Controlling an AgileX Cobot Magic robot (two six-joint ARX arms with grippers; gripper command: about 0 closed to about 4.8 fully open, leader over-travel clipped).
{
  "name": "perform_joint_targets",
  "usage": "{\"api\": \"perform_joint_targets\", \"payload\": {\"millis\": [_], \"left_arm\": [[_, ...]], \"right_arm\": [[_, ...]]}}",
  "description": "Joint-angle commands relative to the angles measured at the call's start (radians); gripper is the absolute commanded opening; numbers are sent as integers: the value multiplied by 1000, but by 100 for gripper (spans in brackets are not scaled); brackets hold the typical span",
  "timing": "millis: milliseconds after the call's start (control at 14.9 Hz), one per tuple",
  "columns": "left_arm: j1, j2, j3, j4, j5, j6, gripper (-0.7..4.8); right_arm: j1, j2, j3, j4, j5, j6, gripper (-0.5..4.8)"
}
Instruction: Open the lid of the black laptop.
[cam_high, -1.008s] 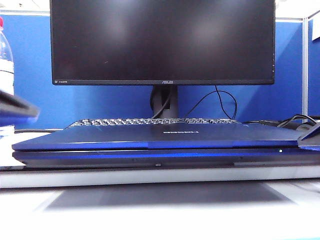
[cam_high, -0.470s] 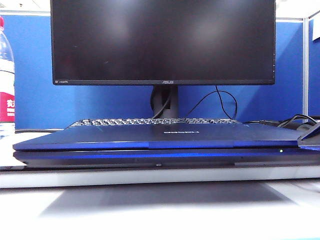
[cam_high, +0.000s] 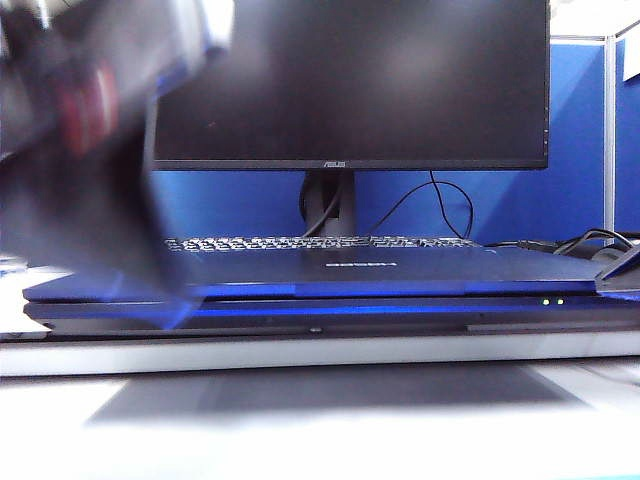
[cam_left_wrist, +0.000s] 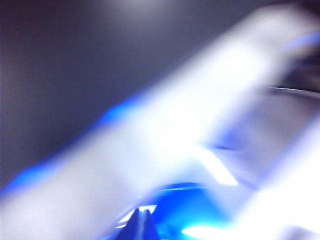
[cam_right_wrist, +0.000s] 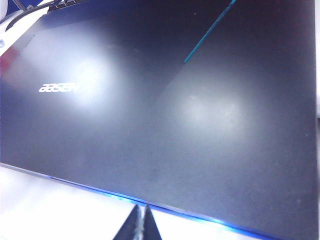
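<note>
Exterior view: the laptop (cam_high: 330, 300) lies closed on the surface (cam_high: 320, 352) before the monitor (cam_high: 350, 80), its lid (cam_high: 400, 270) flat. A blurred left arm (cam_high: 90, 140) covers the left side.

Left wrist view: all blur; jaws cannot be told.

Right wrist view: the right gripper (cam_right_wrist: 139, 222) sits at the lid's front edge, jaws closed on nothing.

Behind the desk we see a blue partition wall (cam_high: 480, 205) with a pale metal post (cam_high: 609, 130) at the right. A large black ASUS monitor (cam_high: 400, 80) stands on a dark stand (cam_high: 328, 205), and black cables (cam_high: 440, 205) hang behind it. The white table (cam_high: 320, 420) reflects bright light from above.
</note>
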Motion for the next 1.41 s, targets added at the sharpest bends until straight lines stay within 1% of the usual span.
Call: {"api": "perform_joint_targets", "payload": {"millis": [67,269,403,537,672,739,941,1075,1209,1276,1411], "left_arm": [[0,28,4,22,-148,-19,-5],[5,29,0,129,-208,-9,-5],[6,39,-1,127,-214,-9,-5],[6,95,0,133,-190,-10,-5],[6,178,0,174,-164,-18,-5],[5,202,0,200,-143,-37,-5],[5,203,0,229,-154,-43,-5],[3,202,0,230,-110,-50,-5],[-22,194,0,232,-100,-53,-5],[-39,182,0,236,-111,-53,-5],[-76,140,0,228,-214,-53,-5]], "right_arm": [[0,0,-3,3,12,-24,-6],[0,2,-3,-2,12,-58,-6],[-1,2,-3,-3,20,-76,-6],[-1,2,-3,-2,23,-83,-6],[-1,2,-3,-3,16,-98,-6],[-1,2,-3,-3,15,-101,-6],[-1,1,-3,-3,11,-101,-6],[-1,1,-3,-3,13,-102,-6],[-1,1,-3,-3,12,-102,-6],[-1,1,-3,-3,12,-103,-6],[-1,1,-3,-3,12,-105,-6]]}}
